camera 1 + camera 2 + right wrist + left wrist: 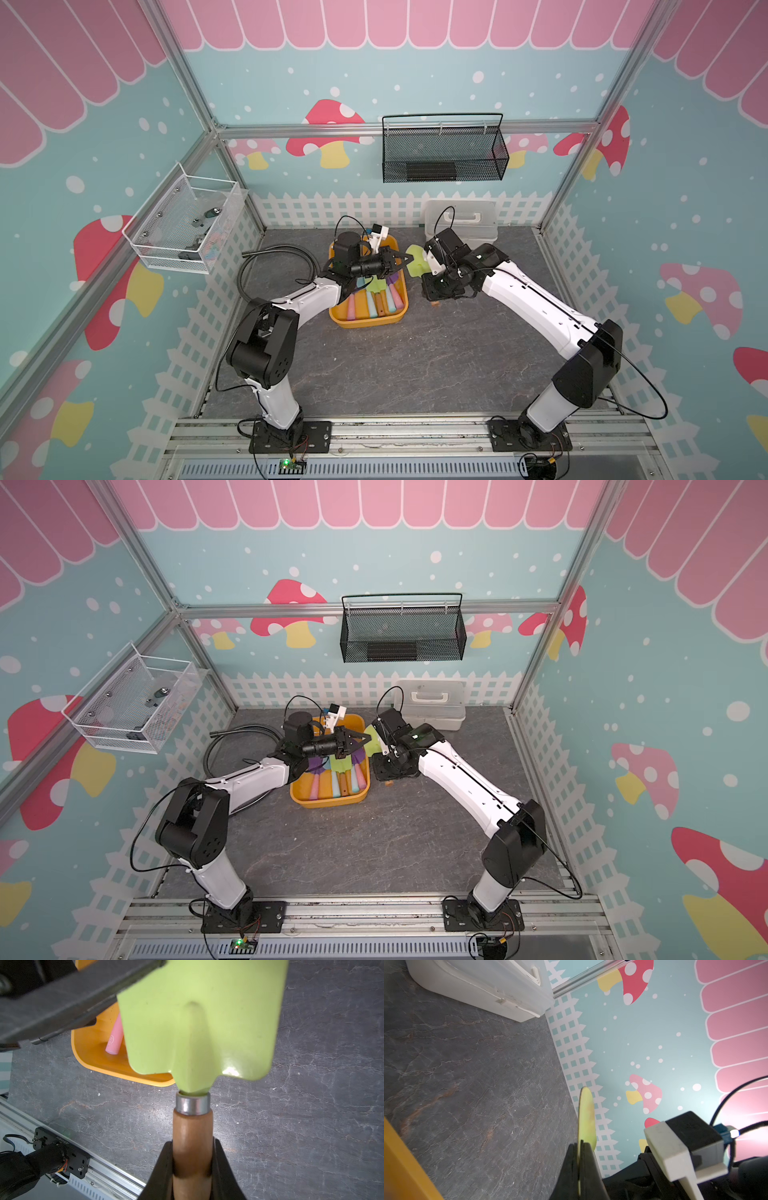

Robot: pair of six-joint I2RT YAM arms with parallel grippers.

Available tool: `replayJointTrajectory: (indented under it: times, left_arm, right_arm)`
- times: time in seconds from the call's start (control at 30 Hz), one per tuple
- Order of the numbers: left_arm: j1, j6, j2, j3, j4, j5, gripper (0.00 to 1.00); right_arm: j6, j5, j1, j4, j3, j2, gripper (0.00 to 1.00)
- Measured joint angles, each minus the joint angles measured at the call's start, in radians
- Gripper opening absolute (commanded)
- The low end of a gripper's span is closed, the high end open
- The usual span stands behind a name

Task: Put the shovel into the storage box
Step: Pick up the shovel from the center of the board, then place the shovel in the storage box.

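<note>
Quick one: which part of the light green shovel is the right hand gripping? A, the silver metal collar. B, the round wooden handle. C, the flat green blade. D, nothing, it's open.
B: in the right wrist view the right hand is shut around the round wooden handle of the light green shovel, while the left hand pinches the blade's edge.

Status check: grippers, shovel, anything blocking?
Right gripper shut on shovel handle. Left gripper shut on its blade. Shovel beside storage box, not in. Box already holds other shovels.
</note>
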Motion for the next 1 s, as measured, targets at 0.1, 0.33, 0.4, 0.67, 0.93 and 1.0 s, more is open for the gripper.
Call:
replayJointTrajectory:
  times: [0.1,0.33,0.4,0.67,0.93,1.0]
  left_arm:
    - [0.0,-0.009,0.002,0.0,0.008,-0.001,0.0]
    - [-0.003,-0.001,0.002,0.0,0.021,0.001,0.0]
    - [-0.003,0.007,0.002,0.0,0.019,0.001,0.0]
    - [0.019,0.11,0.002,0.045,-0.106,0.008,0.0]
    - [0.21,0.352,0.006,0.136,-0.447,0.007,0.0]
    - [0.257,0.406,0.023,0.157,-0.524,0.003,0.0]
  right_arm:
    - [-0.001,0.005,0.0,0.003,0.0,0.0,0.16]
    - [-0.013,0.012,0.006,0.008,0.0,0.0,0.42]
    - [-0.018,0.012,0.006,0.008,0.0,0.0,0.45]
    - [-0.024,0.015,0.006,0.006,0.0,-0.018,0.47]
    - [-0.027,0.14,0.006,0.006,-0.06,-0.236,0.5]
    - [-0.024,0.174,0.006,0.003,-0.1,-0.289,0.5]
